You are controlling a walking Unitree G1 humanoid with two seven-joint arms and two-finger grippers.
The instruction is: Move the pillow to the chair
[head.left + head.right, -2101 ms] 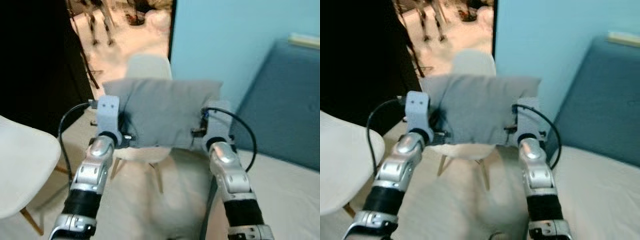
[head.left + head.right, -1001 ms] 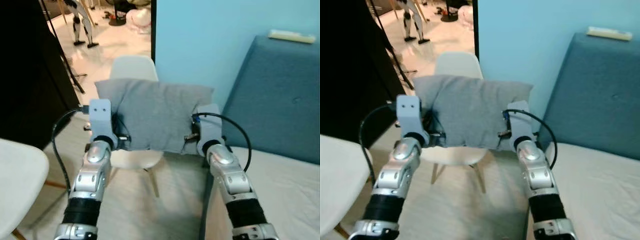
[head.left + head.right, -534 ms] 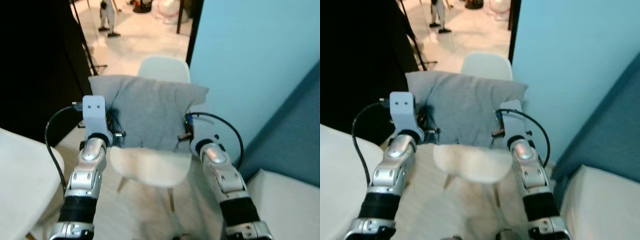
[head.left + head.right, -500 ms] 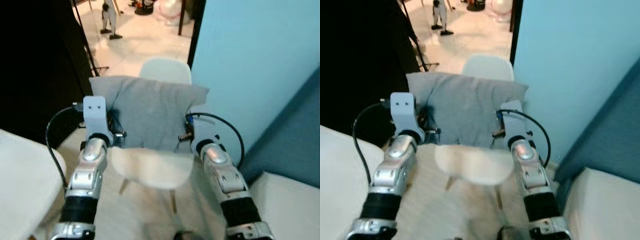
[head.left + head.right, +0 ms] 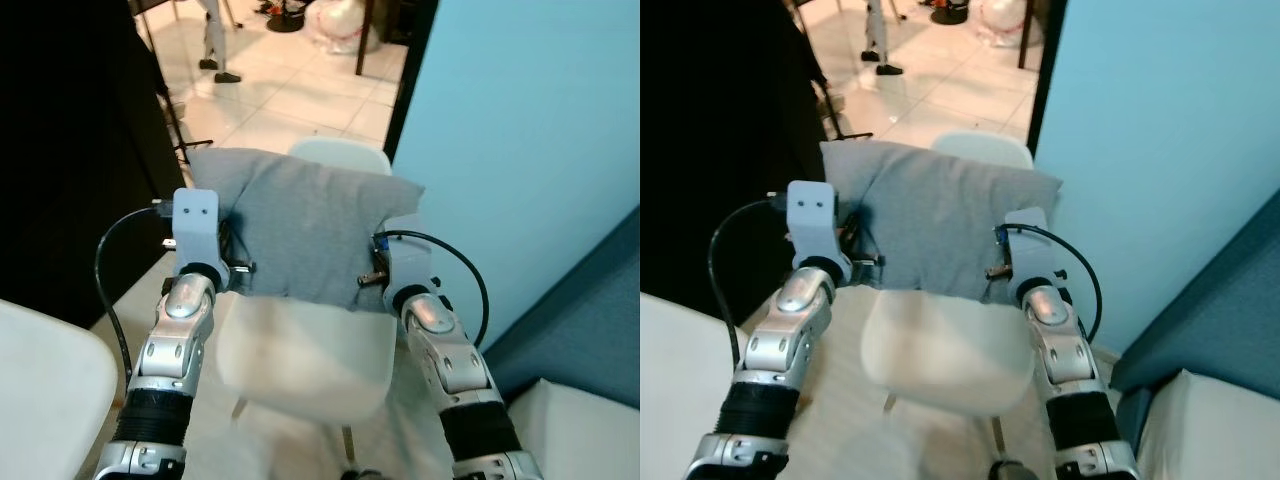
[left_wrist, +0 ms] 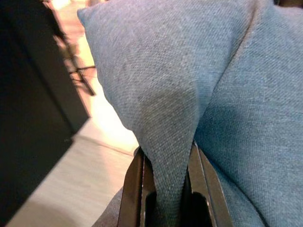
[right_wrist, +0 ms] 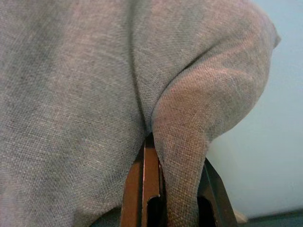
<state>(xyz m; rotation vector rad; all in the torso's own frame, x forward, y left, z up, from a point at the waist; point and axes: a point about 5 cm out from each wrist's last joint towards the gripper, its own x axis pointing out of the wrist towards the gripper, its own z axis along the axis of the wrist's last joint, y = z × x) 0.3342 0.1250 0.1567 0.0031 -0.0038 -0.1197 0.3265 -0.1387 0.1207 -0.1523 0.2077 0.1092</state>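
chair nearer; pillow pinched between jaws

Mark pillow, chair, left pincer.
pillow (image 5: 300, 230), left eye view, middle of its face
chair (image 5: 300, 355), left eye view, bare seat
left pincer (image 6: 165, 189), left wrist view, between fingertips pinching fabric

The white chair now lies much closer under the robot than two seconds ago, its seat spreading beneath the gray pillow. The blue headboard and bed corner have slid toward the right edge as the camera turned.
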